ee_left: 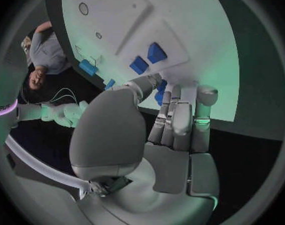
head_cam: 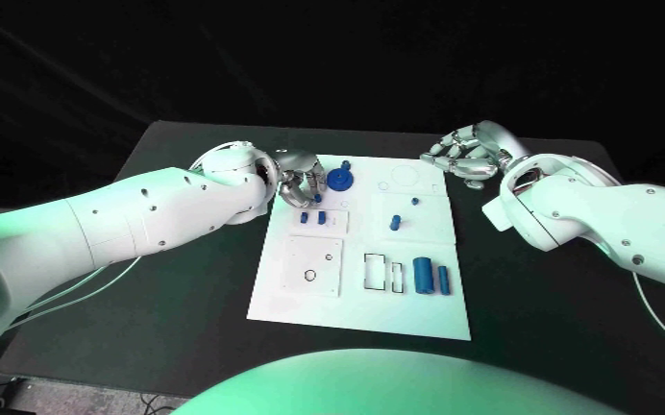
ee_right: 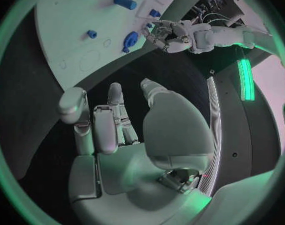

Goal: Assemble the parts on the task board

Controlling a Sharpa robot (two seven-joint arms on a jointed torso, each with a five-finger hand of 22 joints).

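The white task board (head_cam: 307, 292) lies in the middle of the black table. A blue round part (head_cam: 341, 181) sits at its far left area, also seen as the blue round part (ee_right: 131, 39) from the right wrist. My left hand (head_cam: 298, 183) is at that part, thumb and fingertips (ee_left: 170, 102) apart above the board, with a small blue peg showing below them. Two small blue blocks (head_cam: 313, 215), the same blue blocks (ee_left: 149, 57), lie just nearer. My right hand (head_cam: 469, 156) hovers beyond the board's far right corner, fingers (ee_right: 95, 125) apart and holding nothing.
On the board's right half stand a short blue peg (head_cam: 397, 222) and a smaller one (head_cam: 413, 202). A blue cylinder (head_cam: 423, 277) and a blue bar (head_cam: 444, 279) lie near the front right, beside an outlined slot (head_cam: 379, 272). Bare black table (head_cam: 194, 300) flanks the board.
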